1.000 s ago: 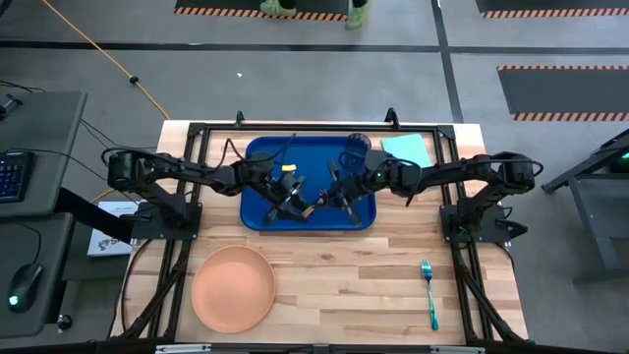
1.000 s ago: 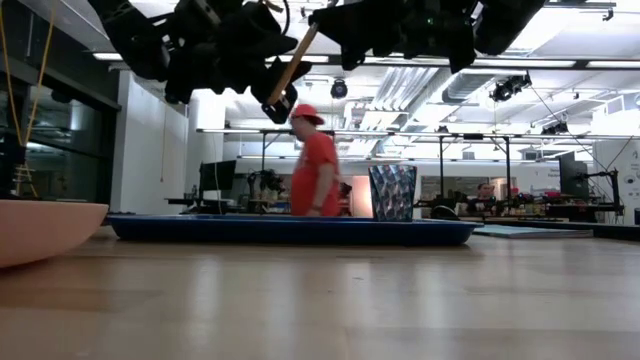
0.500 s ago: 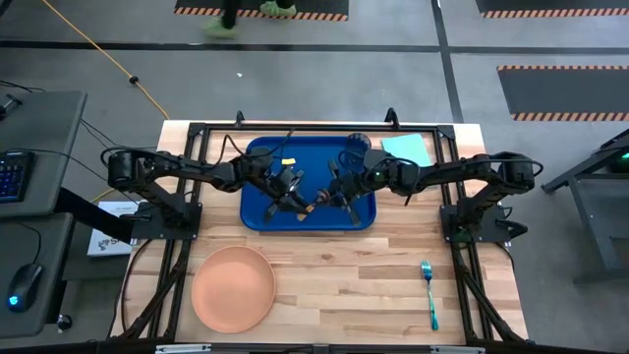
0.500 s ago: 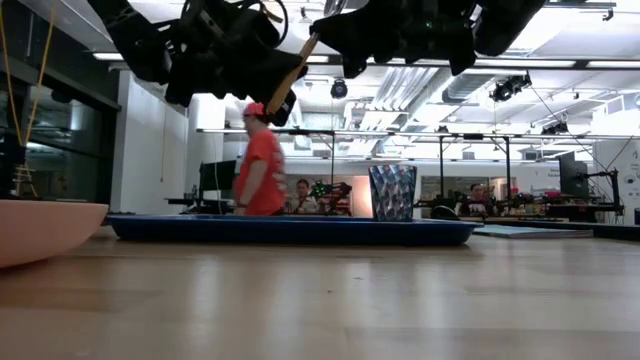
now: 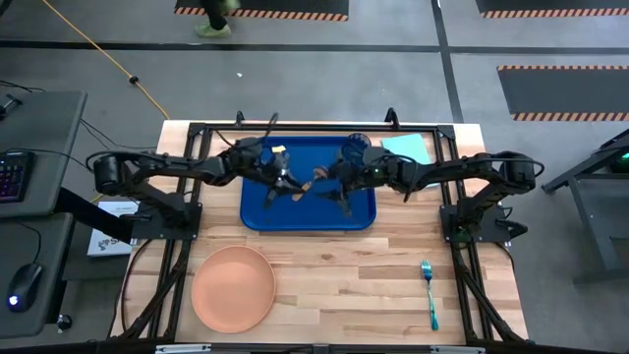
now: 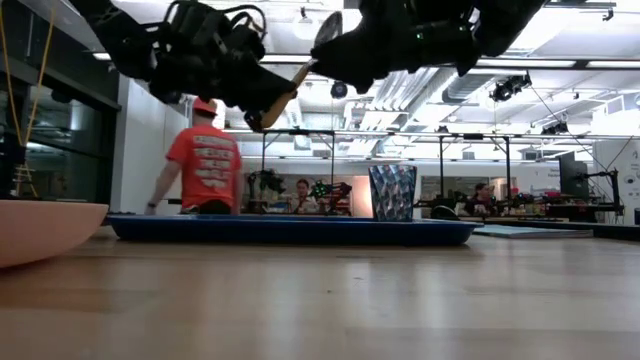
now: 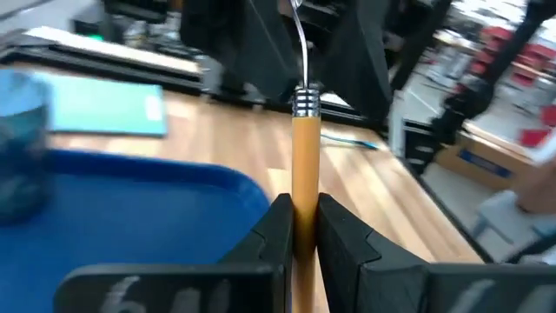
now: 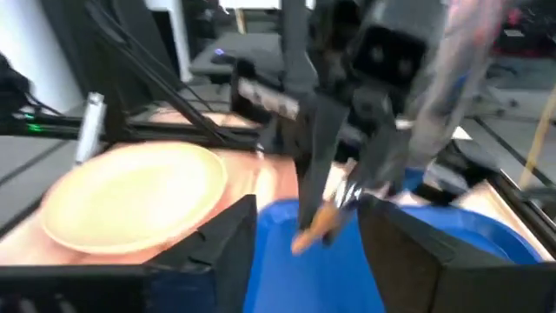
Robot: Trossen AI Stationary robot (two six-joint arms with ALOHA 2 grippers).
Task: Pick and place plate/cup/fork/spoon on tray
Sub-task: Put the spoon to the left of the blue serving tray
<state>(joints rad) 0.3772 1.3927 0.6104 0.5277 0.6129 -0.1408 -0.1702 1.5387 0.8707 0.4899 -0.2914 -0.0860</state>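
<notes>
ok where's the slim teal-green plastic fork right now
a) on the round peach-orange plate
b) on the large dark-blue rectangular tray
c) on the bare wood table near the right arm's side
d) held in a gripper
c: in the high view the slim teal-green plastic fork lies on the bare wooden table, apart from the large dark-blue rectangular tray and the round peach-orange plate.

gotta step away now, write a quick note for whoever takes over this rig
Left gripper: shut on the spoon, held in the air over the tray.
Right gripper: open, over the tray beside the spoon.
Cup: on the tray's far right corner.
Plate and fork: on the table, near side.
Done: cup. Left: set spoon down, then plate and fork.
</notes>
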